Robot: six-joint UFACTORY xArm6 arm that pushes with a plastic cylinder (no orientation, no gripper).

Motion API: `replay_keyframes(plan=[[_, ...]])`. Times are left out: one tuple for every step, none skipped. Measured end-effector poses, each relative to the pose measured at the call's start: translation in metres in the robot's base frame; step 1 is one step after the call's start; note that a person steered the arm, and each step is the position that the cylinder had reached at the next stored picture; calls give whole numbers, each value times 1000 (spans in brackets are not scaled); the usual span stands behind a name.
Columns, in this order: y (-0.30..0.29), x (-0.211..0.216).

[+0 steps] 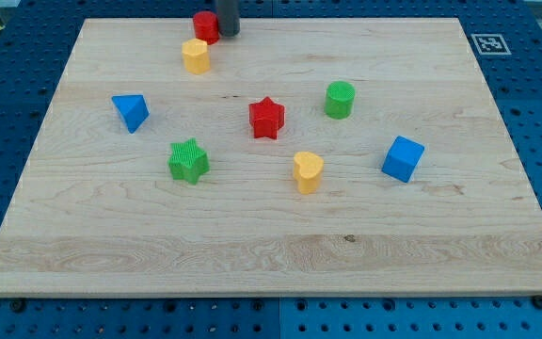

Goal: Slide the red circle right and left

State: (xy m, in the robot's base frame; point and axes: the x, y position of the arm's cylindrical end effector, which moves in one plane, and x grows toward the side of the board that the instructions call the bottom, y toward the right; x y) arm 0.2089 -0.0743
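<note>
Touching the red circle (pixel 205 26) on its right side, my tip (pixel 228 33) sits at the board's (pixel 271 254) top edge, left of centre. I have no jaws to open or close, just a dark rod, so nothing is held; it only presses against the circle's side. Red circle is at the view's top, close to the board's far edge. Yellow hexagon (pixel 196 56) is just below the circle, touching or nearly so; can't tell which. Blue triangle (pixel 131 111) lies toward the view's left, well apart from my tip. Green star (pixel 188 160) is below and right of the triangle. Red star (pixel 266 118) is near the board's middle. Green cylinder (pixel 340 99) is right of the red star, slightly higher. Yellow heart (pixel 308 171) is below, between the red star and the blue cube (pixel 403 158). Blue cube is furthest to the view's right, tilted on the board. A marker tag (pixel 488 43) sits beyond the board's top right corner.
</note>
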Motion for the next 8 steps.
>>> replay_keyframes(plan=[[0,-5],[0,-5],[0,1],[0,13],[0,13],[-1,13],[-18,13],[-35,13]])
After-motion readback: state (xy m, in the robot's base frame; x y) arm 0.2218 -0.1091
